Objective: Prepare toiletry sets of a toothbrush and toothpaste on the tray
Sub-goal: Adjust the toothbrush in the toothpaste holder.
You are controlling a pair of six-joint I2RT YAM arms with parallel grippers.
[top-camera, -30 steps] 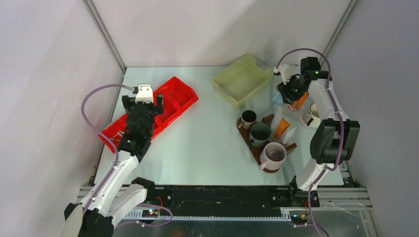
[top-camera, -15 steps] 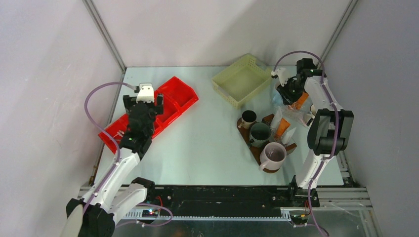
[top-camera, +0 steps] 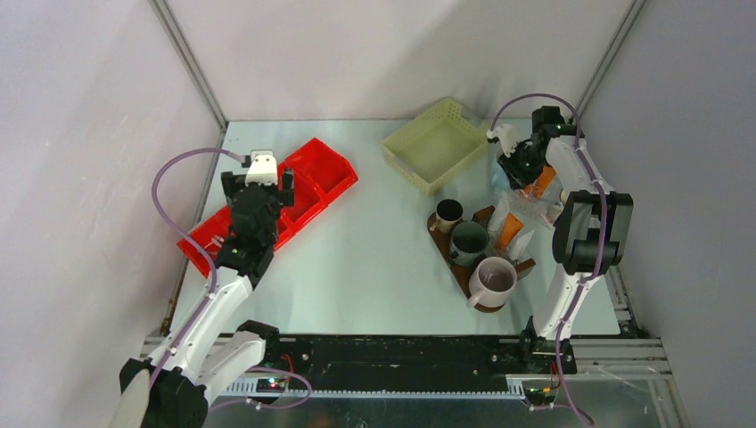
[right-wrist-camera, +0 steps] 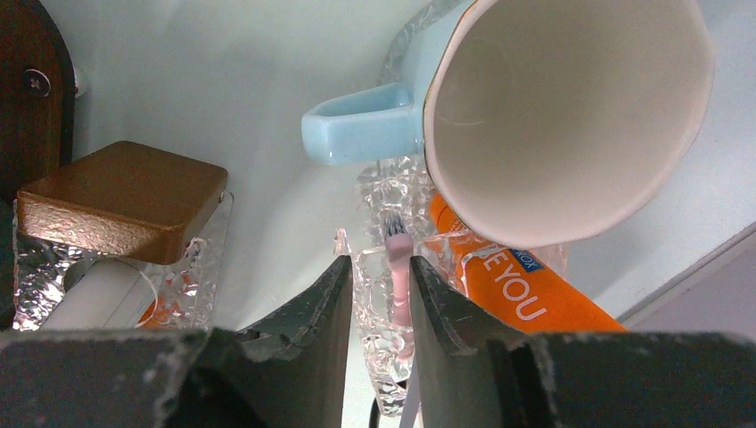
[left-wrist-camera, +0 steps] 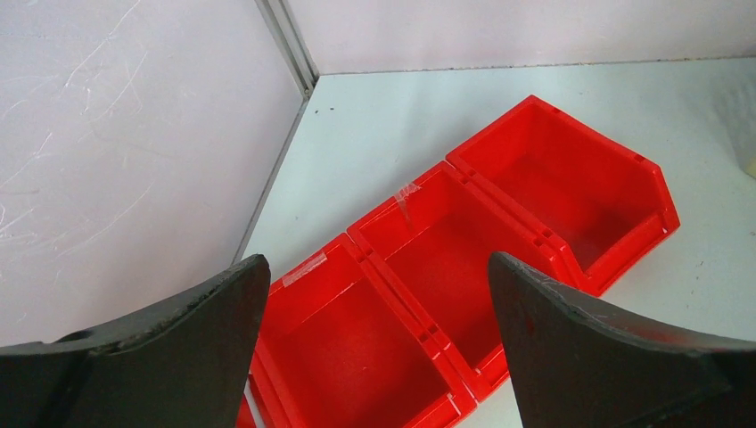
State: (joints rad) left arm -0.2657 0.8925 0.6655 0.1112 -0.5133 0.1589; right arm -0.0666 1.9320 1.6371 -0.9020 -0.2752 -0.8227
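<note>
In the right wrist view my right gripper [right-wrist-camera: 379, 263] is closing on a toothbrush [right-wrist-camera: 397, 267] with a pink head, sealed in a clear crinkled wrapper. An orange toothpaste tube [right-wrist-camera: 513, 290] lies just right of it, beside a pale blue mug [right-wrist-camera: 571, 116] standing upright. From above, the right gripper [top-camera: 520, 165] is low at the back right, behind the dark brown tray [top-camera: 528, 265]. The tray carries a small brown mug [top-camera: 448, 214], a dark green mug [top-camera: 469, 241], a mauve-grey mug [top-camera: 493, 281] and an orange tube [top-camera: 510, 230]. My left gripper [top-camera: 258, 183] hangs open and empty.
The red compartmented bin [left-wrist-camera: 535, 205] lies under the left gripper [left-wrist-camera: 379, 259], a few small items in its front-left compartment. A pale yellow mesh basket [top-camera: 437, 143] stands at the back centre. The tray's brown wooden block, with a wrapped tube by it, lies left of the right fingers. The side wall is close on the right.
The right arm has come down a little, and its jaws have narrowed onto the wrapped toothbrush. The left arm has hardly moved.
</note>
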